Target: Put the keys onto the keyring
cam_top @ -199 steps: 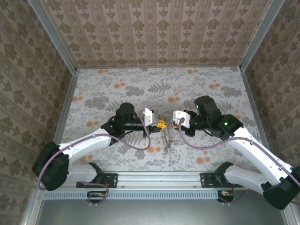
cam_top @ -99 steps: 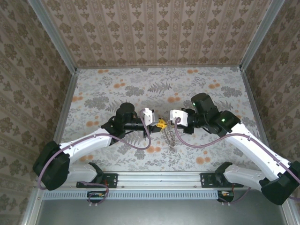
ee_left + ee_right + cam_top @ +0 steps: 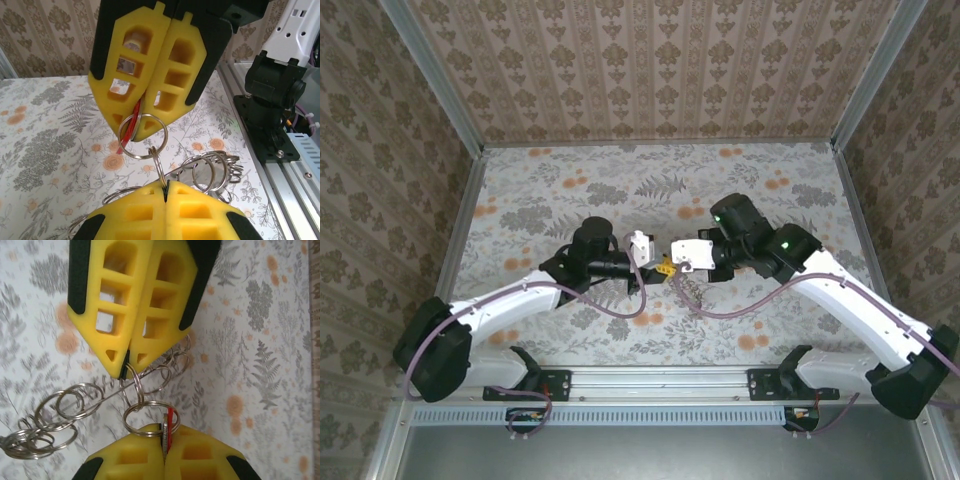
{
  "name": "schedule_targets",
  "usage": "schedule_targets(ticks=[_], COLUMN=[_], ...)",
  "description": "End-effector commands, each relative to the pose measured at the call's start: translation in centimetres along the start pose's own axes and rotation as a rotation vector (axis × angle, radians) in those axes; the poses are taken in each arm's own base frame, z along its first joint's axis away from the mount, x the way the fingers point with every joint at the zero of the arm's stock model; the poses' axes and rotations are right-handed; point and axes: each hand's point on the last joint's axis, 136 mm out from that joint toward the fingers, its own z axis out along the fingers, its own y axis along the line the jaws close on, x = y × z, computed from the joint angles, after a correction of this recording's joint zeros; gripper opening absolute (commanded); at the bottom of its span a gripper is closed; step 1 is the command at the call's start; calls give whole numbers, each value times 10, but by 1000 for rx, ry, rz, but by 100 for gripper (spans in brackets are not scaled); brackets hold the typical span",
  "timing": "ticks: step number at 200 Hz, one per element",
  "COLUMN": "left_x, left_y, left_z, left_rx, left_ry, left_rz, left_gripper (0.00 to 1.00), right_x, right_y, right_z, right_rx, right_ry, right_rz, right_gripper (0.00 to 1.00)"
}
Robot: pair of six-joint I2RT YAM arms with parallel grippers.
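Right wrist view: the key (image 3: 170, 421), a thin red plastic head with a silvery metal edge beside it, stands on edge, pinched between the pressed-together yellow fingers of the right end effector (image 3: 165, 432). A silvery split ring (image 3: 150, 417) lies across these fingertips, and the red head crosses its opening. Whether the key is threaded on it cannot be determined. This ring is the end link of the keyring (image 3: 65, 401), a chain of interlinked wire rings. The next link is nipped at the tips of the left end effector (image 3: 125, 371), whose fingers are likewise closed. The remaining links trail off to one side above the desk (image 3: 260, 340).

Left wrist view: the left end effector (image 3: 165, 192) and the right end effector (image 3: 142, 120) meet tip to tip, and the key (image 3: 129, 127) slants down from the latter. The keyring (image 3: 210, 170) bunches just beside the lower fingers. Beyond it stand a black arm mount (image 3: 272, 95) and an aluminium rail (image 3: 295, 190).

Top external view: the keyring (image 3: 688, 287) dangles beneath the meeting point. Each finger is moulded yellow with rectangular cut-outs and black backing. The desk (image 3: 570, 190) carries a print of grey ferns and orange flowers.
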Motion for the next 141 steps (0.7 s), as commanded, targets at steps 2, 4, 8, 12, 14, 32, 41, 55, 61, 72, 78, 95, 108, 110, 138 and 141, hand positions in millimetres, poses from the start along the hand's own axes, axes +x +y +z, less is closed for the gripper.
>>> schedule_targets(ticks=[2,4,8,12,14,32,41,55,61,72,78,95,108,110,138,141], left_x=[-3,-3,-3,-3,-3,-4,-6,-8,-8,-7,-6,-3,-2,-2,-5,-5], left_y=[-4,-4,-2,-2,-2,1,3,4,4,5,6,10,12,13,23,24], left_z=[6,6,7,7,8,11,11,13,14,16,16,18,17,16,5,3], left_rx=[41,42,40,38,39,33,26,24,26,28,27,8,-11,-15,-90,-98], left_ry=[7,6,7,5,4,-13,-27,-32,-31,-25,-21,-12,-15,-17,-45,-46], left_rz=[4,3,-1,-4,-6,-19,-19,-21,-21,-25,-31,-45,-50,-50,-62,-62], left_gripper=[0,0,0,0,0,0,0,0,0,0,0,0,4,6,27,28], right_x=[17,17,15,14,13,1,-2,-5,-7,-9,-10,-15,-13,-13,-3,-2], right_y=[-11,-11,-12,-13,-14,-17,-19,-20,-21,-24,-26,-31,-35,-36,-42,-43], right_z=[-5,-5,-6,-7,-7,-12,-15,-16,-17,-20,-22,-27,-30,-31,-32,-32], right_rx=[52,56,61,66,68,85,96,113,121,147,162,217,248,253,273,275], right_ry=[177,182,188,191,191,169,154,137,130,116,108,95,105,107,180,188], right_rz=[-174,-184,-202,-220,-228,-267,-273,-276,-276,-276,-280,-304,-324,-327,-412,-422], right_gripper=[0,0,0,0,0,0,0,0,0,0,0,0,0,0,0,0])
